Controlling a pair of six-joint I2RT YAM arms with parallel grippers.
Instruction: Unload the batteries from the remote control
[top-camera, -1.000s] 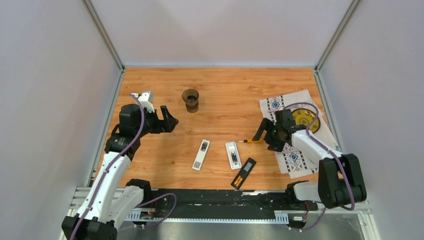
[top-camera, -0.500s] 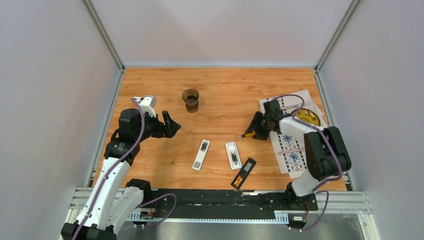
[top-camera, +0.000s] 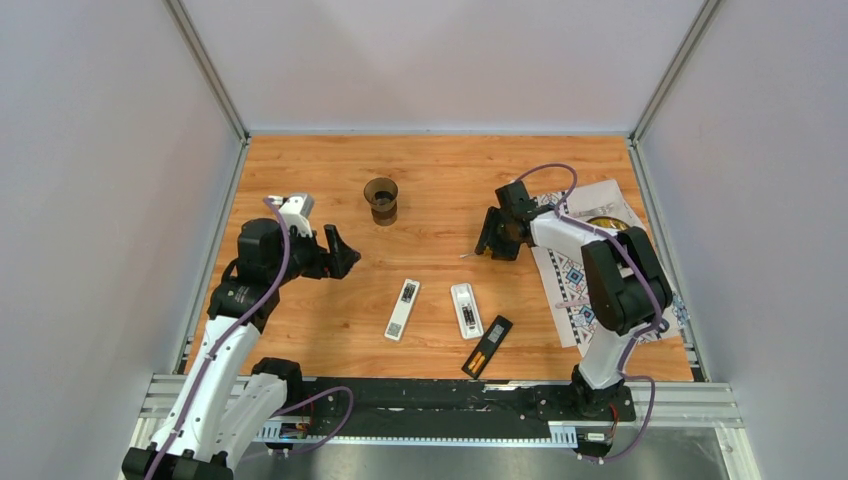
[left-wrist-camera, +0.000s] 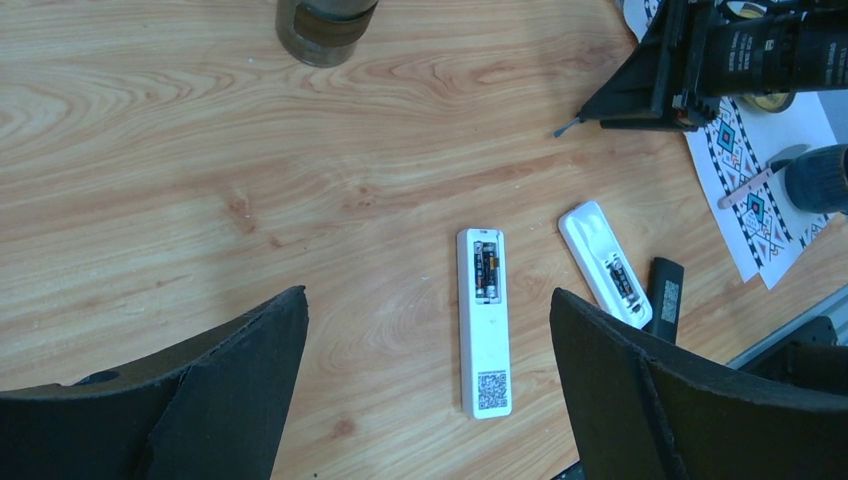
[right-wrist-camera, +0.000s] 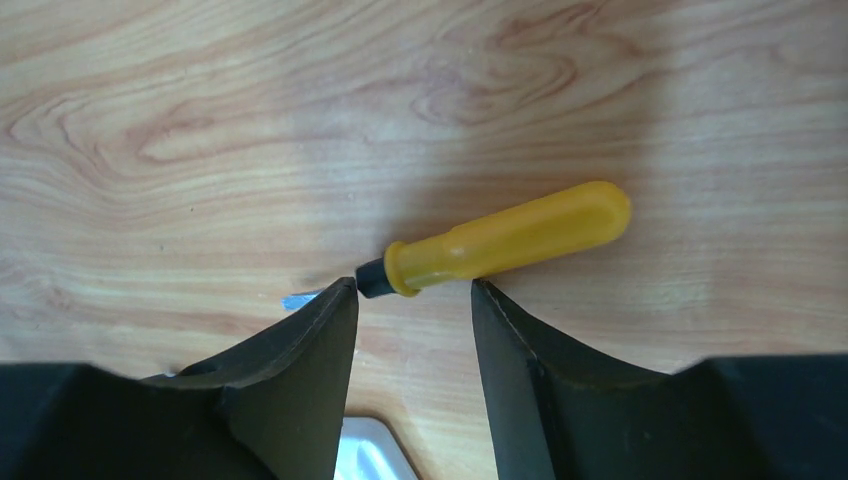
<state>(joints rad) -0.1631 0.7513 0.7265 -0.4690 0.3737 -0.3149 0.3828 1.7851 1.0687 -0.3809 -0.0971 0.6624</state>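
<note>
- Left hand (top-camera: 340, 250) is wide open and holds nothing. It hangs over the table near the left edge. I think it is up there so its camera can look down on the remotes.
- Right hand (right-wrist-camera: 412, 285) is over toward the right edge, about halfway back. Its two fingers stand a little apart, with the neck of the yellow screwdriver (right-wrist-camera: 505, 240) right at their tips. I cannot tell if they squeeze it or only touch it.
- That screwdriver is likely meant as a poking tool, to flip the little cells out of their slots.
- The batteries (left-wrist-camera: 485, 268) sit inside the open back of a white remote (left-wrist-camera: 484, 340). It lies flat by the middle of the near edge. Its back faces up, so the cells are easy to get at.
- A second white remote (left-wrist-camera: 603, 255) lies just beside it on the right, open too, with a dark cell inside. A thin black piece (top-camera: 490, 343) lies just beside that one, closest to the near edge.
- The batteries lie between the two hands, well apart from both. To reach them, the right hand would need to come in from the right edge toward the near edge.
- A brown cup (top-camera: 381, 198) stands toward the far edge. It may be the spot for the cells.
</note>
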